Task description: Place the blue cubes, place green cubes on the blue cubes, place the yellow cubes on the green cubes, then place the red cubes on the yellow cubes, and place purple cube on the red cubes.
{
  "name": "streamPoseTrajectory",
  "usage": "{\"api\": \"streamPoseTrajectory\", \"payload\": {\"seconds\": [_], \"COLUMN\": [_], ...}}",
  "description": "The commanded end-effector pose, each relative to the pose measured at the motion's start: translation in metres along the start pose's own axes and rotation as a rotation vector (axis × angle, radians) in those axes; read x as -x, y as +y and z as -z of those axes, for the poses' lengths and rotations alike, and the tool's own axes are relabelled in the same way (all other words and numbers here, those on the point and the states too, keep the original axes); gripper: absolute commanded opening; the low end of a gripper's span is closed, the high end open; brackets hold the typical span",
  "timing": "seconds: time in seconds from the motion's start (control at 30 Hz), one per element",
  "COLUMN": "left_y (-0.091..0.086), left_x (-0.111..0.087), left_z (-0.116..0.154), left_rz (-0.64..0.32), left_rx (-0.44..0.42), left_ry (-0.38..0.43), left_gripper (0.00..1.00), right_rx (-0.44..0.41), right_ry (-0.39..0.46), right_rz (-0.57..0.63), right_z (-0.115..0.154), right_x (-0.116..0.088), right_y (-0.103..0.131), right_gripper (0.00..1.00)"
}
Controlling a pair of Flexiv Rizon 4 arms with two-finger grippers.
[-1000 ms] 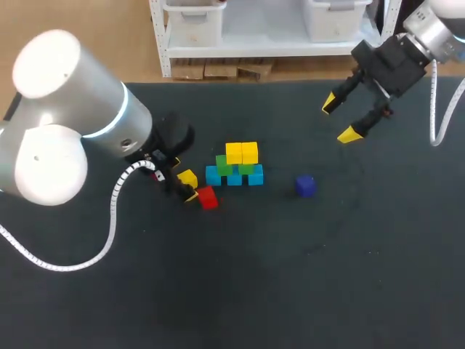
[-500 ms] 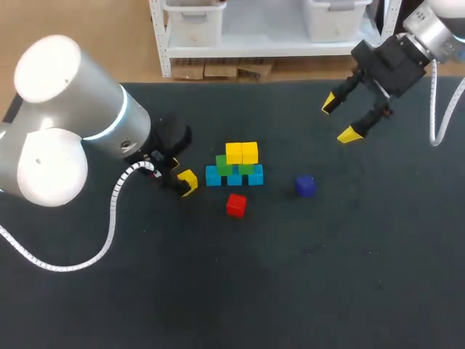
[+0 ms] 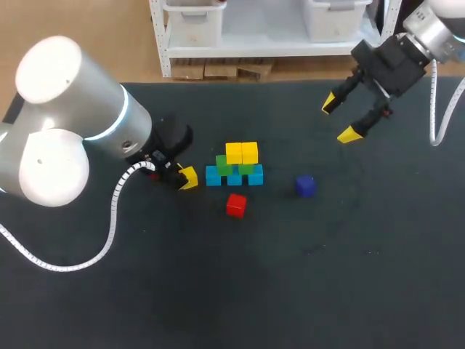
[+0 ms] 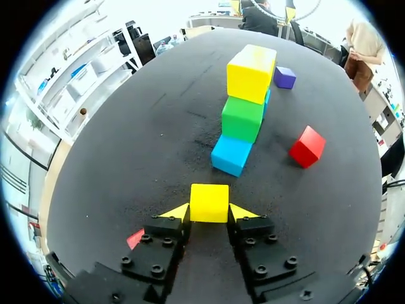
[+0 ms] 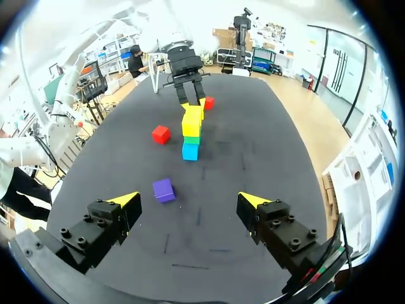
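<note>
**Left to right.** My left fingers (image 4: pixel 177 213) are narrowed onto a yellow cube (image 4: pixel 209 202), one tip against each side. The cube rests on the table (image 3: pixel 290 276) just left of the stack (image 3: pixel 234 166).

The stack has a row of three blue cubes (image 3: pixel 234 178) at the base. Two green cubes (image 3: pixel 224 166) sit on the row, and two yellow cubes (image 3: pixel 241 153) sit on the greens.

A red cube (image 3: pixel 235 205) lies loose just in front of the stack. A purple cube (image 3: pixel 305 185) lies loose to the stack's right, apart from it.

My right fingers (image 3: pixel 350 134) hang spread wide and hold nothing, over the table's far right corner, well apart from every cube.

**Step in hand, as judged:** the yellow layer. Red and purple are not yet placed.

**Next move, as judged:** lift the held cube above the stack's top, carry it across, and lower it squarely without nudging the two yellows. Both greens are already covered, so I cannot tell where it should sit.

**Writing:** none is legible on the cubes or fingers.
</note>
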State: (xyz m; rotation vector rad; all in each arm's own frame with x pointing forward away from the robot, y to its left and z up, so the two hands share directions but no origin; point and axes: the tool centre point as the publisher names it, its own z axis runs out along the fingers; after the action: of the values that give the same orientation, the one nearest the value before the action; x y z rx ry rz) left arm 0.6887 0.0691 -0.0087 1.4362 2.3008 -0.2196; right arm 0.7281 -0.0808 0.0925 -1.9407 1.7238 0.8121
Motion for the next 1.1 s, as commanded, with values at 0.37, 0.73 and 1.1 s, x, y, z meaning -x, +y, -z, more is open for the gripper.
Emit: {"api": "streamPoseTrajectory", "payload": {"seconds": [0.37, 0.73, 1.1], "left_y": [-0.019, -0.011, -0.003], "left_x": [0.006, -0.006, 0.019], "left_z": [0.052, 0.101, 0.094], "left_rz": [-0.150, -0.258, -0.366], "left_rx": [-0.056, -0.091, -0.119], "left_ry": [-0.018, -0.030, -0.033], "left_gripper": [0.00, 0.00, 0.00], "right_rx": [0.001, 0.001, 0.001], "right_ry": [-0.002, -0.002, -0.002], "right_rz": [0.001, 0.001, 0.001], "right_z": [0.000, 0.000, 0.000], "right_x": [0.000, 0.000, 0.000], "right_y": [-0.001, -0.001, -0.001], "right_gripper": [1.00, 1.00, 1.00]}}
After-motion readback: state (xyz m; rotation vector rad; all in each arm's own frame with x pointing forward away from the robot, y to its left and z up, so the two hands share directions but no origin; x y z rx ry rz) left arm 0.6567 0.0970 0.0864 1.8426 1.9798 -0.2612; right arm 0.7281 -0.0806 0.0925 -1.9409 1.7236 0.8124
